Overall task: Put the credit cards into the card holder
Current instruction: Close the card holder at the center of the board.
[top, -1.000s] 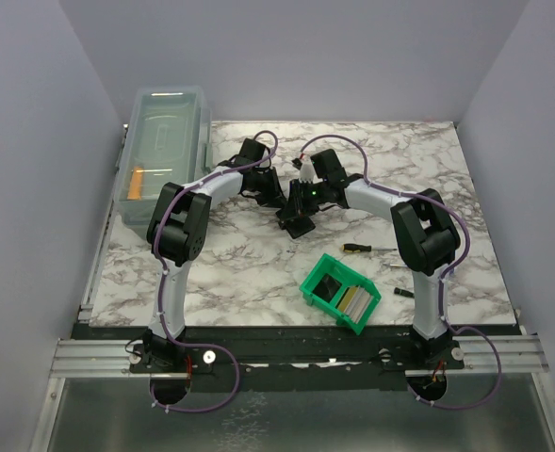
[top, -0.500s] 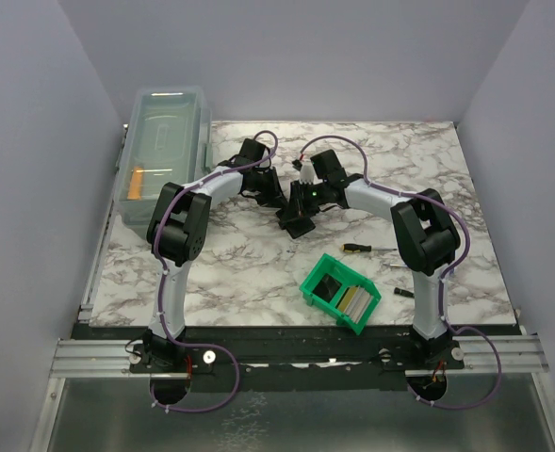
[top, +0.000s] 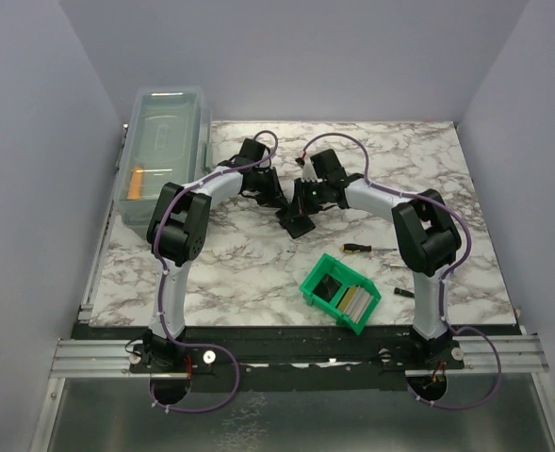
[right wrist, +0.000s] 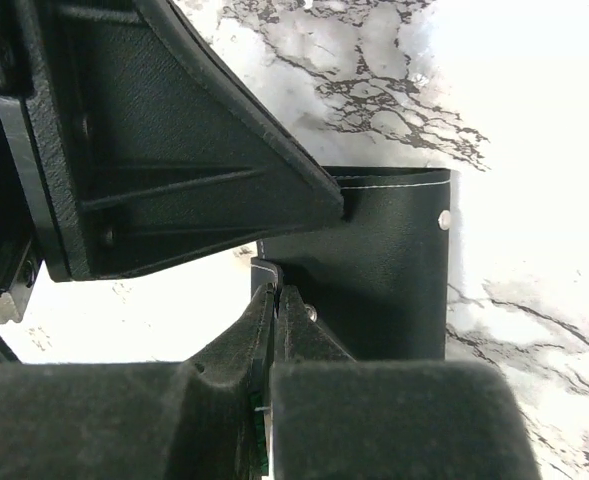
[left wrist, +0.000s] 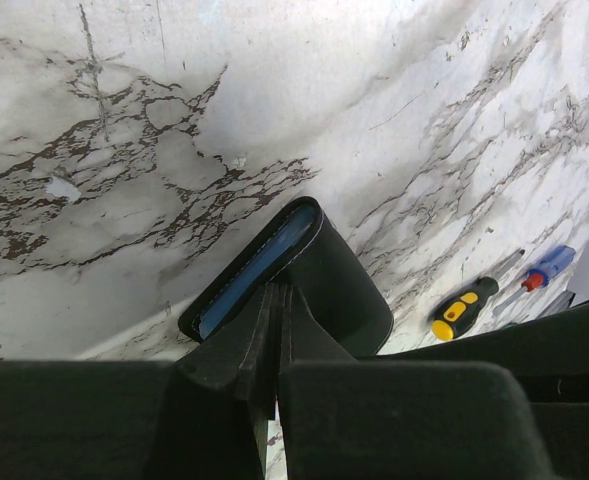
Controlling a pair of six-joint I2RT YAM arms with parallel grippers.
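Note:
The black card holder [top: 299,222] lies at mid table, partly folded, its blue-grey inner face showing in the left wrist view [left wrist: 259,268]. My left gripper [left wrist: 277,300] is shut on one flap of it. My right gripper [right wrist: 277,295] is shut on the edge of the other flap [right wrist: 394,260], with the left gripper's finger [right wrist: 174,150] close above. In the top view the two grippers, left [top: 277,196] and right [top: 302,201], meet over the holder. The credit cards [top: 350,300], dark, cream and grey, stand in the green bin [top: 317,299].
A yellow-and-black screwdriver [top: 356,249] lies between the holder and the bin and also shows in the left wrist view [left wrist: 462,306], beside a blue-and-red one [left wrist: 546,269]. A small dark tool [top: 404,293] lies right of the bin. A clear lidded box [top: 164,151] stands at the back left.
Almost nothing. The right wrist has shifted slightly and its gripper has just closed; the left gripper stays shut on the card holder at the same spot.

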